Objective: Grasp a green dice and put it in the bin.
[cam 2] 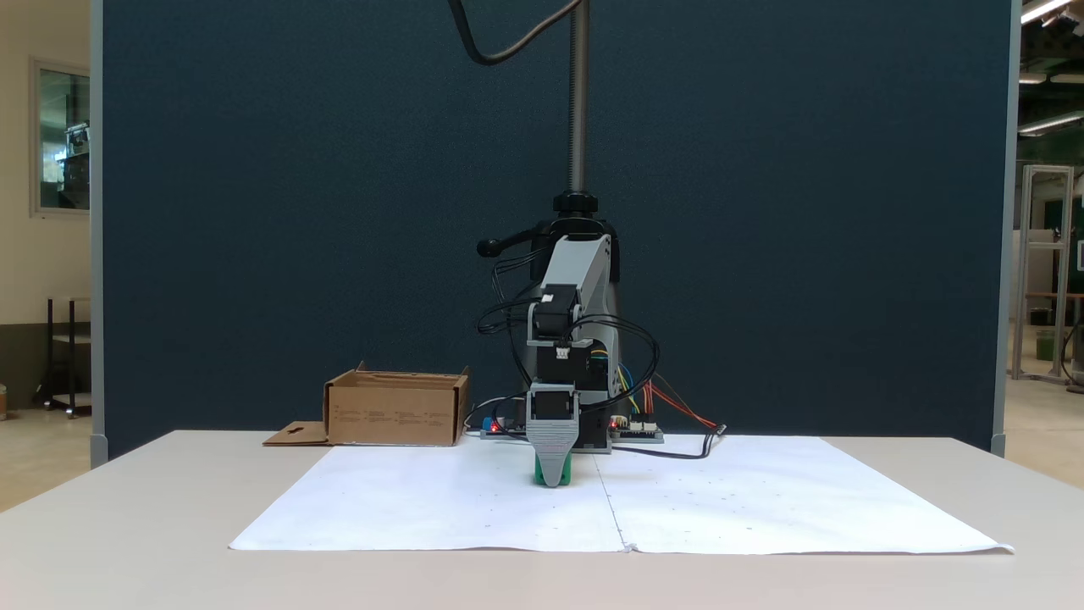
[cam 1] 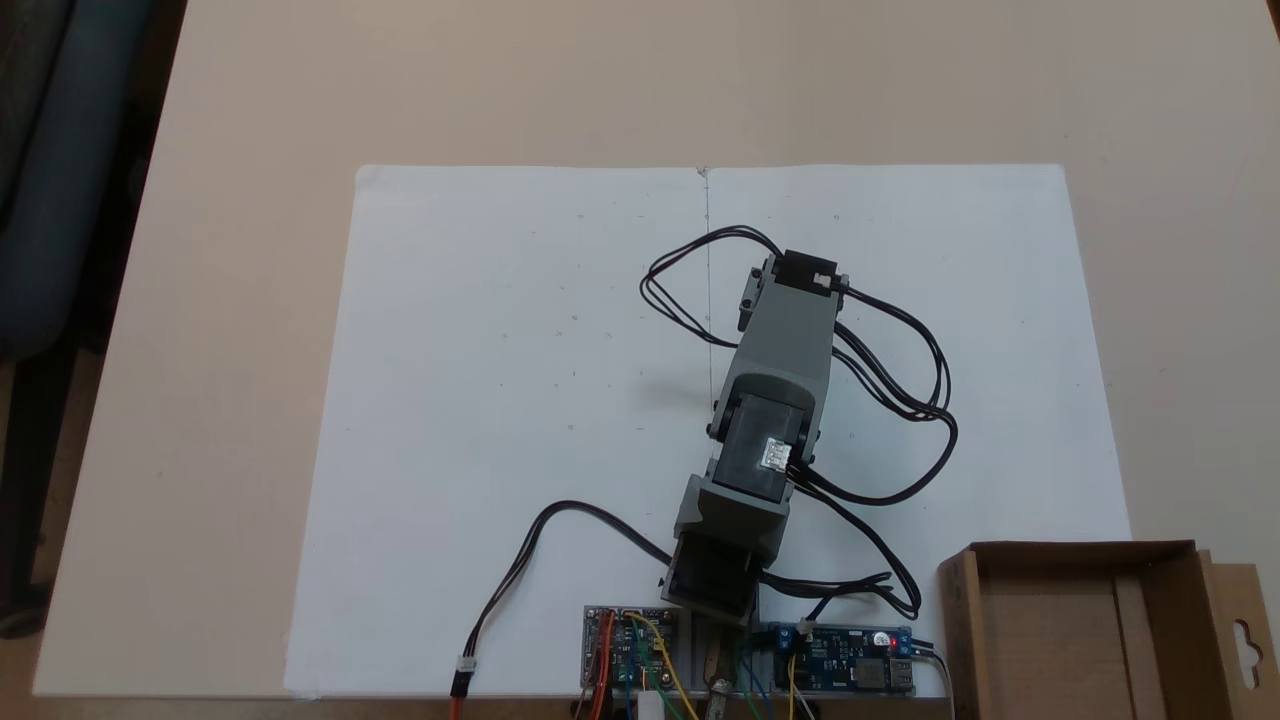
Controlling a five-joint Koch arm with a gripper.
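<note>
white paper [cam 2: 423, 500] bears the green dice [cam 2: 539, 475] behind the claw [cam 2: 552, 479]; its opening is unclear.

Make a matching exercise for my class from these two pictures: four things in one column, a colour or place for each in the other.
Things:
1. green dice
2. bin
3. paper sheet
4. gripper

Descriptions:
A. brown cardboard, standing on the paper's corner near the arm's base
B. white, spread flat on the table
C. grey, lowered to the paper
D. sits on the paper, partly hidden behind the grey jaw

Pairs: 1-D, 2-A, 3-B, 4-C
</note>
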